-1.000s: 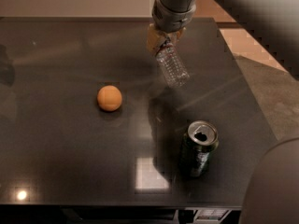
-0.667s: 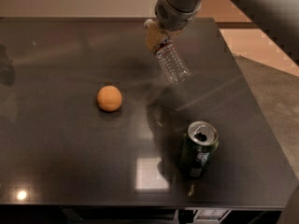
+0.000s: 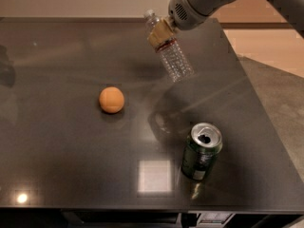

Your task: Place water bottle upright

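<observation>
A dark, glossy worktop [image 3: 57, 165] fills most of the view, with pale floor showing beyond its right edge. The robot's grey arm [image 3: 204, 1] reaches in from the upper right. Its end effector [image 3: 161, 32] is clamped on the water bottle [image 3: 176, 63] just below the neck. The bottle hangs in the air over the far middle of the worktop, tilted, with the white cap up and left and the base down and right. An open green can [image 3: 201, 151] stands near the front, and an orange ball [image 3: 111, 99] sits to the left, both well apart from the bottle.

This looks like the carry-and-orient step. Next the wrist should turn until the base faces straight down, then lower onto bare worktop before letting go.
</observation>
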Motion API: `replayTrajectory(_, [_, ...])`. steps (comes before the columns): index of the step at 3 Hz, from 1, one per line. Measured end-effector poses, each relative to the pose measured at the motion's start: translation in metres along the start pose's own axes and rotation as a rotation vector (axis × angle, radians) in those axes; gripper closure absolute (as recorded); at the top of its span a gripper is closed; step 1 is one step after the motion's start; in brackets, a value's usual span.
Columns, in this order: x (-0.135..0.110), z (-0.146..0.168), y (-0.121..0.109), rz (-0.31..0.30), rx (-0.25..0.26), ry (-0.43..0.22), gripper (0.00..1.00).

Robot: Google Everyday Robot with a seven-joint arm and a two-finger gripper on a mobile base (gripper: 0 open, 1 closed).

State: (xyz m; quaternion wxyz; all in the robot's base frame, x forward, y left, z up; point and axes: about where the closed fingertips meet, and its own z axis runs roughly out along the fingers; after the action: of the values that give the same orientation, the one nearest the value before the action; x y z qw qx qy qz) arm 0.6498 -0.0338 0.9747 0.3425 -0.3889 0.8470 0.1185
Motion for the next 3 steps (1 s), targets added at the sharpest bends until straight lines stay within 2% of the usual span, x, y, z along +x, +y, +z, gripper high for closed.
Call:
replayTrajectory(2, [-0.0041, -0.0114, 0.0006, -0.098, -0.080, -0.161, 1.00])
replayTrajectory(3, [-0.0023, -0.0141, -0.0001, -0.125, -0.120, -0.234, 1.00])
